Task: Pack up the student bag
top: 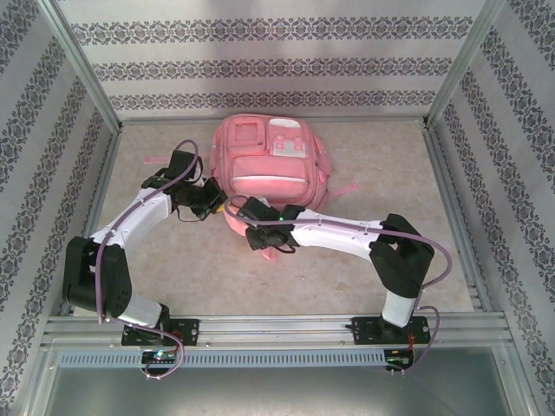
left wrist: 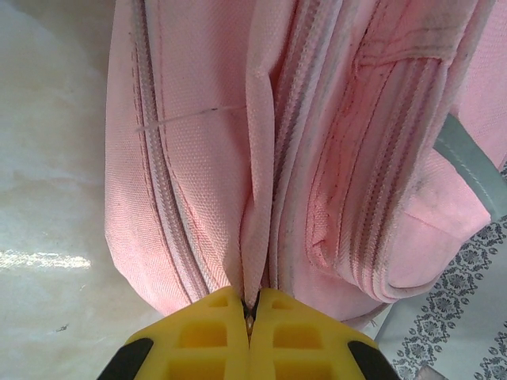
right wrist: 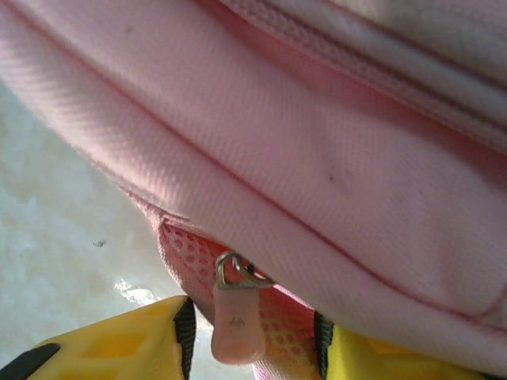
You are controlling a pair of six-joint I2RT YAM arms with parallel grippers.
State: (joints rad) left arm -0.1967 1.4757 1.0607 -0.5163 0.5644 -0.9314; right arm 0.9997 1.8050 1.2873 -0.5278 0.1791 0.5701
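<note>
Left gripper [left wrist: 252, 305]: jaws are pressing fully together, pinching a thin fold of fabric [left wrist: 255, 198] on the student bag [top: 264, 165]. The fold is running straight out from between my fingertips. Left of that hand I'm seeing bare marbled table [left wrist: 47, 198], then the bag's side panel with a zipper track [left wrist: 158, 182] curving along it. Just right of the fold a second zipper track [left wrist: 295, 134] is running alongside it, then a padded pocket [left wrist: 380, 182] is bulging out. Far right of the hand a grey strip [left wrist: 467, 158] is crossing the bag's edge, with patterned wall [left wrist: 459, 309] showing below it.

Right gripper [right wrist: 252, 321]: jaws are standing apart, straddling a pink zipper pull [right wrist: 238, 328]. The pull is hanging from a metal ring [right wrist: 235, 271] down into the gap. It's sitting nearer one finger [right wrist: 119, 344]; can't tell if it's touching the pad. Pink mesh [right wrist: 186, 253] is filling the gap behind the pull, reaching across to the other finger [right wrist: 380, 360]. I'm not clamping anything that I can see. Beyond the fingertips the bag's pink body is bulging across, and the table is showing off to the left of that hand.

From overhead: the bag is lying on the table, pockets facing up, directly ahead of both hands. Both hands are meeting at its near edge, just beside each other.
</note>
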